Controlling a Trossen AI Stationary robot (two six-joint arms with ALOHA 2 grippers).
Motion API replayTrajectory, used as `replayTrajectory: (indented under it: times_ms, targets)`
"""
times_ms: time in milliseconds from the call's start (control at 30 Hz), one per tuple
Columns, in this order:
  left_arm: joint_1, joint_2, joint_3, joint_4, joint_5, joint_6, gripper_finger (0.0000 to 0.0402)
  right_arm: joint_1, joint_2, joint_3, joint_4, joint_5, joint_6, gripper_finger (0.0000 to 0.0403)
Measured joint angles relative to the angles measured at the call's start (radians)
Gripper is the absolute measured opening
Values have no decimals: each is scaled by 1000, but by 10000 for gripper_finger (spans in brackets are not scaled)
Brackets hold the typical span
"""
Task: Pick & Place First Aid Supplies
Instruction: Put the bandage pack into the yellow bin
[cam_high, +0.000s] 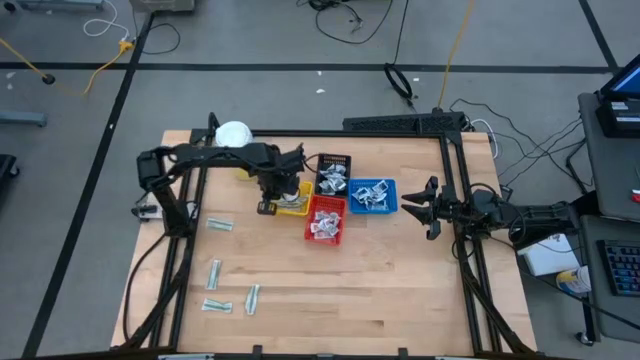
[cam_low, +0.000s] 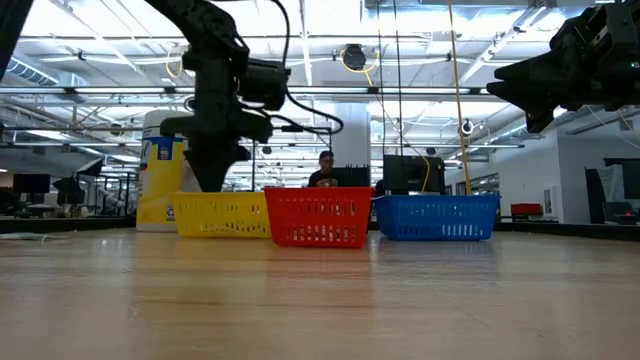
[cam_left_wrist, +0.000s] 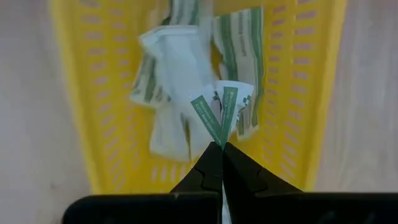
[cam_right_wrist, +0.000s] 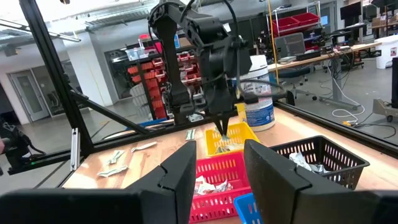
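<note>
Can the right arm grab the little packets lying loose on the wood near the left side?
Probably not easily. The right gripper hangs open beside the blue basket, while the loose packets lie across the table, past the red basket. The left gripper, pinching a packet over the yellow basket, is closer.

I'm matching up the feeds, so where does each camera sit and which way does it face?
High: overhead, straight down on the table and both arms.
Low: at tabletop height, level across the yellow tray; both arms enter from above.
Left wrist: above the yellow tray, own fingers pinching a green-printed packet.
Right wrist: facing the left arm past its own spread fingers.
All four show the yellow tray.
</note>
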Motion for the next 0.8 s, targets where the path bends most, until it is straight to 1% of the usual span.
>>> replayTrajectory:
  times_ms: [100,200,333,433,567,700,800]
  targets:
    - [-14,35,13,13,-8,7,1,0,0,0,0,0,0,130]
    - [-20,45,16,26,-32,-3,6,0,0,0,0,0,0,130]
    - [-20,45,17,51,-50,-30,23,0,0,0,0,0,0,130]
    - [-20,45,17,54,-51,-50,44,0,0,0,0,0,0,130]
    - [-23,45,17,55,-49,-58,92,0,0,0,0,0,0,130]
    - [-22,45,17,61,-53,-58,157,0,0,0,0,0,0,130]
    - [-24,45,17,61,-76,-57,200,0,0,0,0,0,0,130]
